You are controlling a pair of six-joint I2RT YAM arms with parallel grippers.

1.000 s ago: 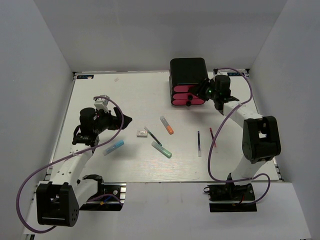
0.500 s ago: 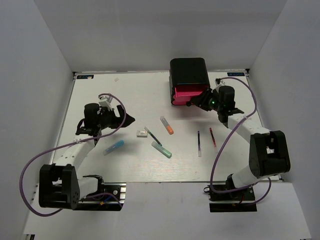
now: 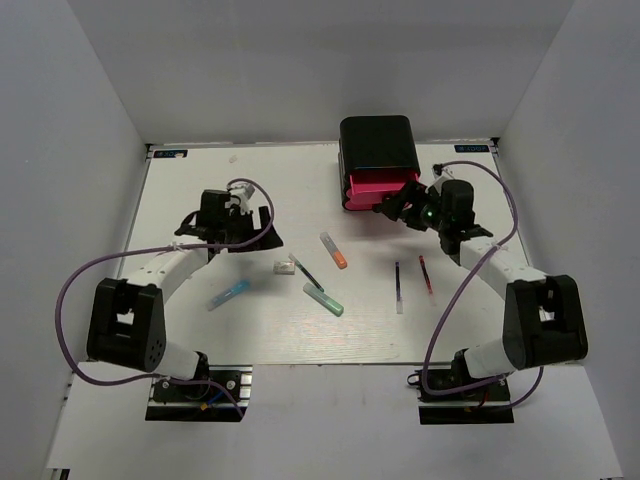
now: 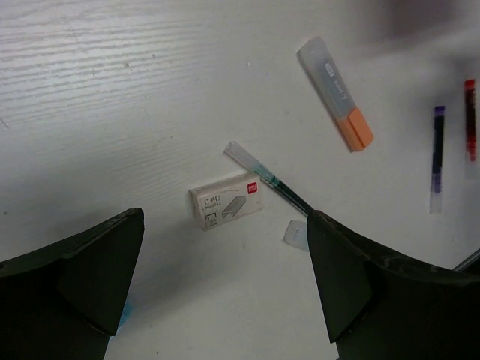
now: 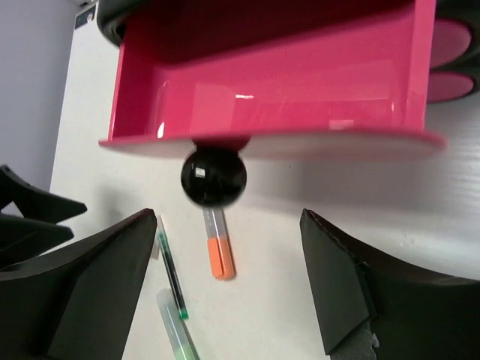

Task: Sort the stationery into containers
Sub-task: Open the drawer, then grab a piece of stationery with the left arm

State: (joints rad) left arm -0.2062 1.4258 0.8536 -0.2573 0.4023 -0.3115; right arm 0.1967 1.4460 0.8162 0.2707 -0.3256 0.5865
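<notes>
The black cabinet [image 3: 375,140] stands at the back right with its top pink drawer [image 3: 381,185] pulled out and empty [image 5: 270,82]. My right gripper [image 3: 396,207] is open just in front of the black knob [image 5: 214,175], not touching it [image 5: 227,225]. My left gripper [image 3: 268,238] is open above the white block [image 3: 284,267], which lies between the jaws in its wrist view [image 4: 227,201]. On the table lie a dark pen [image 3: 306,272], orange marker [image 3: 334,250], green marker [image 3: 323,299], light blue marker [image 3: 227,294], blue pen [image 3: 397,282] and red pen [image 3: 425,273].
The two lower pink drawer fronts [image 5: 452,64] are shut. White walls enclose the table on the left, back and right. The cables of both arms loop over the table's sides.
My right gripper pulled the top drawer out and now stands open just off the knob. My left gripper has swung right, toward the white block.
</notes>
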